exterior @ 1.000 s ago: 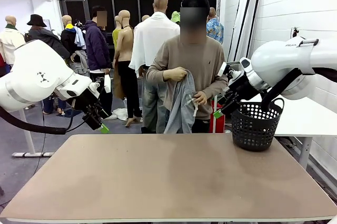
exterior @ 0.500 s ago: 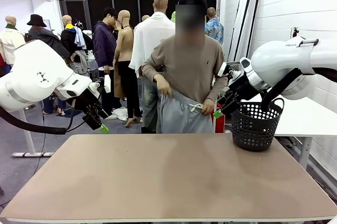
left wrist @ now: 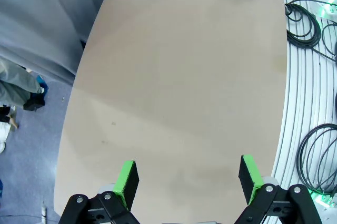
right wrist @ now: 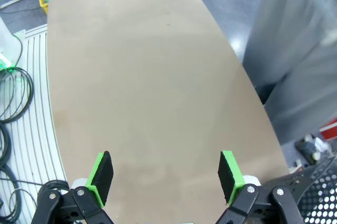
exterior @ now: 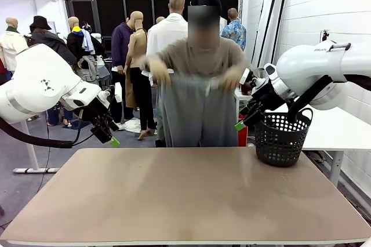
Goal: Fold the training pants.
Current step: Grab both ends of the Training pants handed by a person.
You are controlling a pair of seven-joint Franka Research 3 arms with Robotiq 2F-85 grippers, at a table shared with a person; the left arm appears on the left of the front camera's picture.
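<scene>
A person at the far side of the table holds the light grey training pants (exterior: 191, 112) up by the waistband with both hands, the legs hanging down behind the table's far edge. The pants also appear as a grey blur in the left wrist view (left wrist: 37, 19) and the right wrist view (right wrist: 295, 61). My left gripper (exterior: 110, 137) hangs open above the table's left side, off to the left of the pants. My right gripper (exterior: 242, 120) is open too, just right of the pants. Between the green pads (left wrist: 126, 177) and the pads (right wrist: 101, 175) there is nothing.
The brown table (exterior: 185, 195) lies bare below both grippers. A black mesh basket (exterior: 281, 137) stands at the table's far right corner under my right arm. Cables (left wrist: 316, 155) lie on the floor beside the table. Other people stand farther back.
The person has raised the pants from waist height to chest height and spread them wide by the waistband. Neither arm has moved.
</scene>
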